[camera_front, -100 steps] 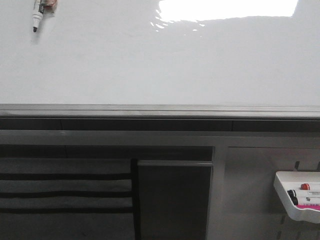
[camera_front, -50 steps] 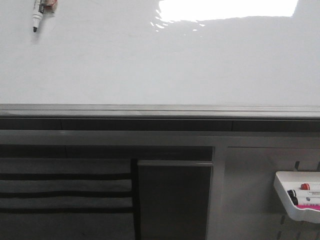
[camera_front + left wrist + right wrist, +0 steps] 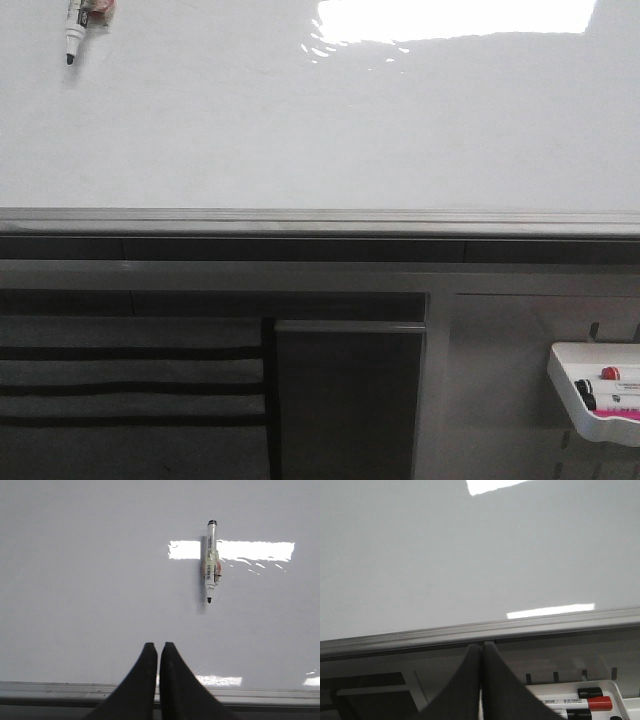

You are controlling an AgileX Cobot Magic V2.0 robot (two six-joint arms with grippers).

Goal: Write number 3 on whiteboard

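Note:
The whiteboard (image 3: 320, 130) is a large glossy white board with a grey edge rail (image 3: 320, 220); it reflects a bright light at its top. No number 3 shows on it. A white marker with a black tip (image 3: 72, 30) is stuck to the board at the upper left; it also shows in the left wrist view (image 3: 211, 562), tip pointing down. My left gripper (image 3: 156, 645) is shut and empty, facing the board (image 3: 100, 580) below and left of the marker. My right gripper (image 3: 481, 645) is shut and empty, at the board's edge rail (image 3: 480, 630). Neither gripper shows in the front view.
A small white marker tray (image 3: 590, 395) with red and black markers hangs at the lower right, also in the right wrist view (image 3: 580, 700). Below the rail are a grey frame, dark slats (image 3: 130, 385) and a dark panel (image 3: 345, 400).

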